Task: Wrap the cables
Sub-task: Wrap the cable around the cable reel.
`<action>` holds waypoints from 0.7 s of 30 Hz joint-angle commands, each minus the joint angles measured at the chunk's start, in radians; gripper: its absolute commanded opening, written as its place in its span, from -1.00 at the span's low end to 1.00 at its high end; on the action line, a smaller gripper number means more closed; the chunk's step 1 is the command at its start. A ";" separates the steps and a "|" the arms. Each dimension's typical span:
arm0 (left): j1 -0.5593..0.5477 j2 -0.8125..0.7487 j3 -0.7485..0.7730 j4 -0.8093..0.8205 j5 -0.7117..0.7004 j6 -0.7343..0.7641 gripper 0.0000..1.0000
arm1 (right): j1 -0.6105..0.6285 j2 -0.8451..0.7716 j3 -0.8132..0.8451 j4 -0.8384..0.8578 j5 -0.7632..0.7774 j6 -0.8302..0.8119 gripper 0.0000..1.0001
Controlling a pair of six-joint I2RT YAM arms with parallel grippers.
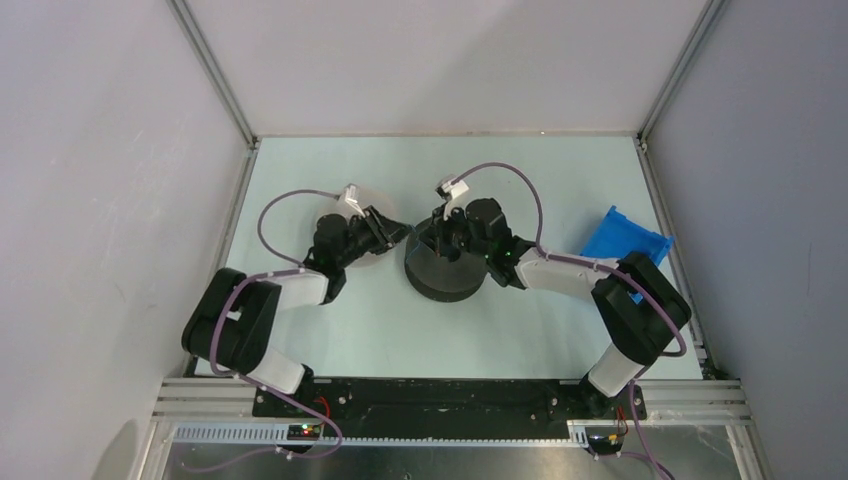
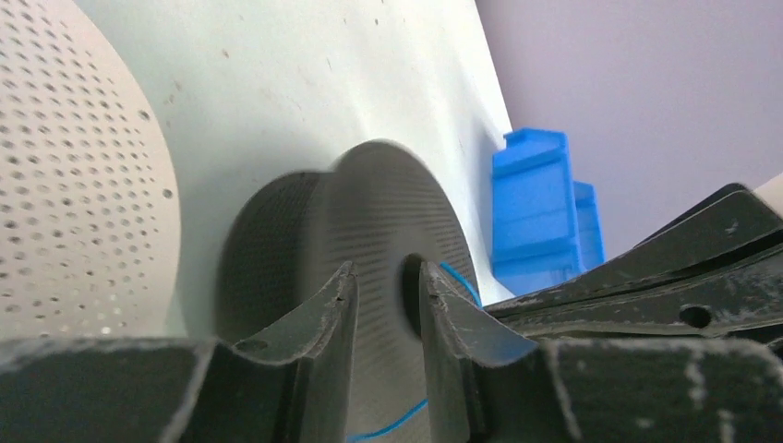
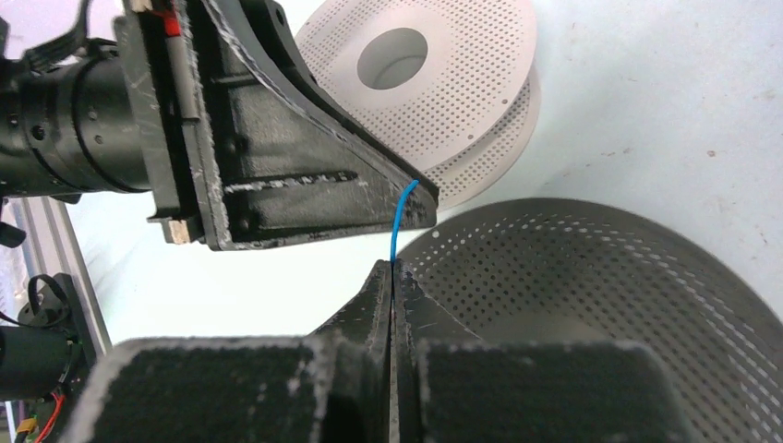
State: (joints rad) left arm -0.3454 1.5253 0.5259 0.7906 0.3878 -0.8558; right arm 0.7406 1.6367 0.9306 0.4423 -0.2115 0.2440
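Note:
The thin blue cable [image 3: 397, 221] rises from my right gripper [image 3: 392, 269], which is shut on it just above the dark grey spool [image 3: 600, 305]. The cable curves up to the tip of my left gripper's finger [image 3: 277, 157]. In the left wrist view the left gripper [image 2: 386, 277] is open, its fingertips on either side of the dark spool's [image 2: 379, 221] centre hole, with the blue cable [image 2: 397, 425] running low between the fingers. From above, the left gripper [image 1: 392, 234] and the right gripper [image 1: 440, 238] meet over the dark spool [image 1: 445, 275]. Reddish cable is in view by the arm bases.
A white perforated spool [image 1: 352, 205] lies under the left wrist and also shows in the right wrist view [image 3: 434, 83]. A blue bin [image 1: 625, 245] stands at the table's right edge and also shows in the left wrist view [image 2: 540, 212]. Walls enclose the table.

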 commanded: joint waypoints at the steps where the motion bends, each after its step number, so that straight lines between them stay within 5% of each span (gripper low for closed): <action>1: 0.019 -0.101 0.009 -0.013 -0.080 0.065 -0.32 | -0.002 0.034 0.071 0.052 -0.012 0.025 -1.00; 21: -0.026 -0.346 -0.096 -0.235 -0.240 0.227 -0.27 | -0.067 0.344 0.395 -0.100 0.021 0.103 -1.00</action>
State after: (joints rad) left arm -0.3584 1.2091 0.4370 0.5724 0.1768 -0.6811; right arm 0.7055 1.9308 1.2465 0.3820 -0.2142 0.3218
